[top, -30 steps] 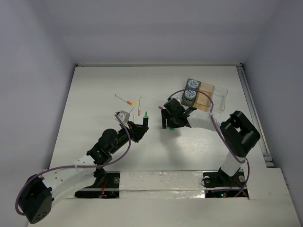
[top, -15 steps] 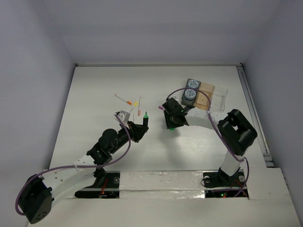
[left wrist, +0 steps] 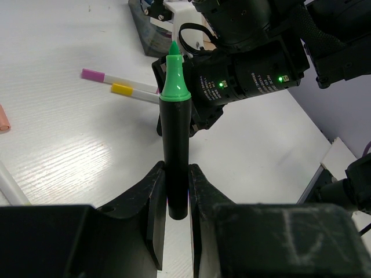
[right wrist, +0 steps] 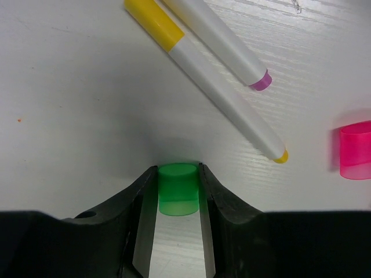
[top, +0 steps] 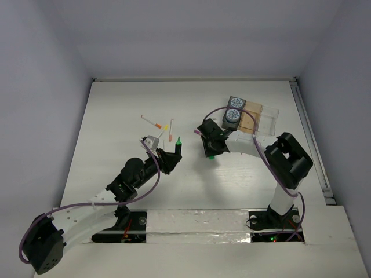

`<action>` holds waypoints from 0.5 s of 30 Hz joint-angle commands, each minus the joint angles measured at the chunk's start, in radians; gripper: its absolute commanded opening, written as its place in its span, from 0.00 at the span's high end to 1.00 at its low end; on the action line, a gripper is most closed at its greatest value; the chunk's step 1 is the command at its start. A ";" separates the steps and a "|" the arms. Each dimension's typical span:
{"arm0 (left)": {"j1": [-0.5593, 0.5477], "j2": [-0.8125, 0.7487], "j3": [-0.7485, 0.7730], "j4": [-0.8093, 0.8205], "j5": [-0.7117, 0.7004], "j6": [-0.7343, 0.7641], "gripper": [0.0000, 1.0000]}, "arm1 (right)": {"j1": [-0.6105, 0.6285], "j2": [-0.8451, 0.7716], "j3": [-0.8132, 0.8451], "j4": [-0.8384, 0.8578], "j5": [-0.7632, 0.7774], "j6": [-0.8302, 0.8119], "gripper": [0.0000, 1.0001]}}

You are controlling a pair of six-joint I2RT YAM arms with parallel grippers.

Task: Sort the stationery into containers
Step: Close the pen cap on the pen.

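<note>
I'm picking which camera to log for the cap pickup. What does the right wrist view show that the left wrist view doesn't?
Only the right wrist: the right claw closed on a green cap on the table, and a loose pink cap. Only the left wrist: the left claw holding a black marker with a bare green tip. Both: the yellow-capped pen and the purple-ended pen lying side by side.

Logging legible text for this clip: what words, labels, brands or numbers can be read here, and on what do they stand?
No text reads clearly in any view.
far canister and near canister: patterned tops, too small to read.
left gripper: faint pale marks on its dark housing, too blurred to read.
black marker, green cap, white pens: no print visible.
</note>
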State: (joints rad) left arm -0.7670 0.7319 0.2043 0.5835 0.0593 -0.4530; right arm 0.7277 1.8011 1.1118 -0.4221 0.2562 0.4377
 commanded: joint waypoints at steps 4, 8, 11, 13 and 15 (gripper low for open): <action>-0.005 0.006 0.006 0.053 0.010 0.007 1.00 | 0.001 0.017 -0.013 -0.067 0.008 -0.002 0.83; -0.005 0.026 0.006 0.062 0.011 0.007 1.00 | 0.001 -0.048 -0.006 -0.020 0.005 0.018 0.90; -0.005 0.058 0.006 0.079 0.016 0.000 1.00 | 0.001 -0.127 0.008 0.054 -0.015 0.027 0.91; -0.005 0.078 0.007 0.101 0.022 -0.004 1.00 | 0.001 -0.187 0.017 0.123 -0.037 0.033 0.91; -0.005 0.116 0.012 0.116 0.030 -0.015 1.00 | 0.001 -0.220 0.026 0.169 -0.052 0.042 0.92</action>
State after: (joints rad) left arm -0.7670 0.8154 0.2043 0.6106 0.0654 -0.4549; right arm 0.7273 1.6787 1.1049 -0.3885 0.2279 0.4545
